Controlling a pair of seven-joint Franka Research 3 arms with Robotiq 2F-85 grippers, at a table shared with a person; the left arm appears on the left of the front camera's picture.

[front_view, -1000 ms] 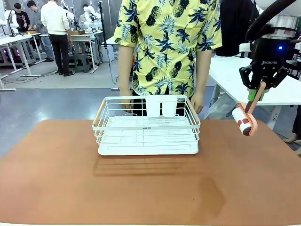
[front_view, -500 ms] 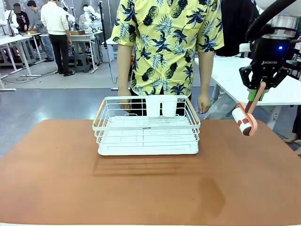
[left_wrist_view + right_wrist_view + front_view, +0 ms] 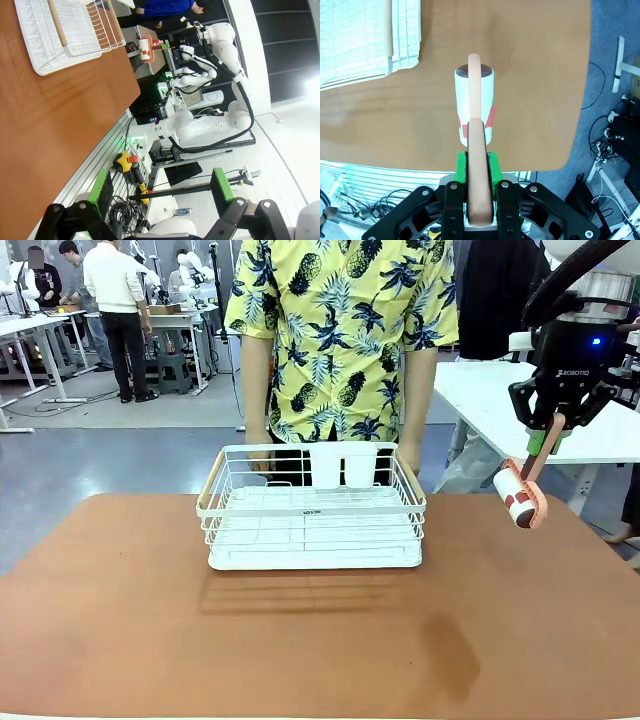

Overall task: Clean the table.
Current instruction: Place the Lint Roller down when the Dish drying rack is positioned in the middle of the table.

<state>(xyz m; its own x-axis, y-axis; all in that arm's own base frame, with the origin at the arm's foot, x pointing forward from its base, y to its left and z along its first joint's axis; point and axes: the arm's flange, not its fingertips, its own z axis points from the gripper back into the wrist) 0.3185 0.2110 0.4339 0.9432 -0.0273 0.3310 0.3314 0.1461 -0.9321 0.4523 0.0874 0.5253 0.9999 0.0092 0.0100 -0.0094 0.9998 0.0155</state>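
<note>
With the lint roller clamped by its handle in the right gripper above the table (the left gripper was spread, empty), a level, lightly pressed descent was judged best.

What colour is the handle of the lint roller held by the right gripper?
The lint roller has a salmon-pink handle, clearest in the right wrist view, clamped in the right gripper.

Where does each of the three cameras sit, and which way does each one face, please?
Front: between the arms, facing the person across the reddish-brown table; right end effector shows.
Left wrist: on the left arm, rolled sideways; open left end effector at bottom.
Right wrist: looking down; fingers clamp the pink-handled lint roller.
All share the white wire dish rack.
</note>
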